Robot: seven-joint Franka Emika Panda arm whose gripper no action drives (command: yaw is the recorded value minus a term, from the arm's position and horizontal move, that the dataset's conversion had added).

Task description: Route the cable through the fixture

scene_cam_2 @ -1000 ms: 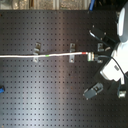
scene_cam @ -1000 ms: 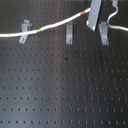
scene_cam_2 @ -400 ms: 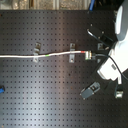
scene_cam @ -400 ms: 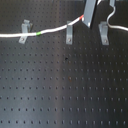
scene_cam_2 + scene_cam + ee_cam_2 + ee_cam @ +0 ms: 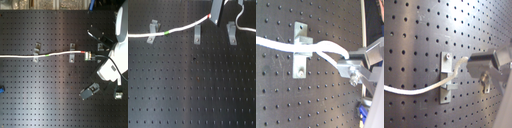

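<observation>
The white cable [image 5: 183, 27] runs from the first exterior view's left edge, past its green band [image 5: 167, 33], up to its red-orange band [image 5: 208, 18]. My gripper [image 5: 215, 12] is shut on the cable by that red band, above and between the middle clip [image 5: 197, 34] and the right clip [image 5: 231, 32]. In the second exterior view the cable [image 5: 50, 54] lies across two clips [image 5: 36, 52] [image 5: 72, 53] and reaches the gripper [image 5: 90, 55]. In both wrist views the cable [image 5: 424, 90] [image 5: 321, 46] crosses a clip [image 5: 447, 77] [image 5: 301, 50]; whether it sits in the slot I cannot tell.
Everything stands on a black perforated board [image 5: 193, 90]. A third grey clip [image 5: 151, 31] is at the first exterior view's left. More cable [image 5: 245, 27] trails off behind the right clip. The white arm body [image 5: 112, 70] and another clip [image 5: 118, 94] fill the second exterior view's right.
The gripper has shifted a little toward the first exterior view's left with the cable, and the cable now sags slightly near the middle clip.
</observation>
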